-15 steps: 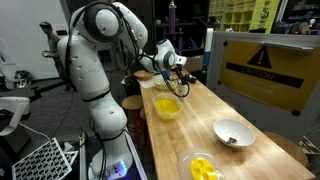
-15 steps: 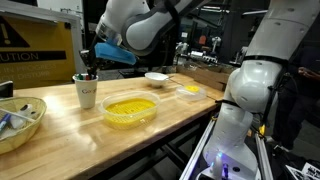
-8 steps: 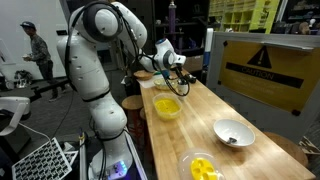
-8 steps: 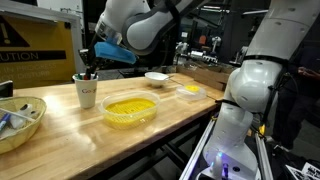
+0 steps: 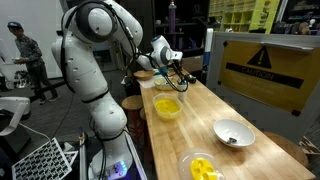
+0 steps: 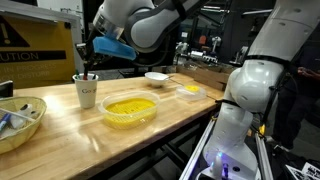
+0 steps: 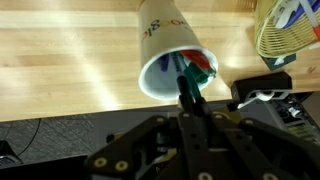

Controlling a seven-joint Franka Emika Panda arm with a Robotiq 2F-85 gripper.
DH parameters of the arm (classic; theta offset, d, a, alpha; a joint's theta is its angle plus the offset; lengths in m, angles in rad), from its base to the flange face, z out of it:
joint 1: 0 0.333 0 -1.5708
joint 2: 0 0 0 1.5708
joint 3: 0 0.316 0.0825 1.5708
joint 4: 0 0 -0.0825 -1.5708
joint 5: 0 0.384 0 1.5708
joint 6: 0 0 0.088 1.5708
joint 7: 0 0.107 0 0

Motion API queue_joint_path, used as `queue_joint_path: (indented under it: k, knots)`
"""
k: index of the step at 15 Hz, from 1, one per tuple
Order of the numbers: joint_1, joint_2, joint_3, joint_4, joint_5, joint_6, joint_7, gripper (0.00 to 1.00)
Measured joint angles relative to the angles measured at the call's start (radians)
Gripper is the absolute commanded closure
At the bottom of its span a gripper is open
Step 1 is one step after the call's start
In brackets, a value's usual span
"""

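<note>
I have the gripper [image 7: 186, 100] pinched shut on a dark marker [image 7: 184, 84], whose tip sits inside the white paper cup [image 7: 162, 40]. The cup has multicoloured lettering and holds red, green and blue markers. It stands upright on the wooden table [image 6: 60, 125], beside the yellow bowl [image 6: 130, 108].

cup [image 6: 87, 95] directly below, bowl [image 6: 130, 120] perhaps near

Exterior views look along the counter [image 5: 200, 110] from opposite ends, both showing the bowl [image 6: 130, 108]; the wrist view looks closely into the cup [image 7: 175, 60].
</note>
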Motion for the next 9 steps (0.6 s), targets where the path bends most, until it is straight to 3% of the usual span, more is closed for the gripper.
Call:
queue_joint_path:
  k: [9]
  knots:
    - [0.002,-0.108,0.045,-0.021,-0.017,-0.062,0.053,0.97]
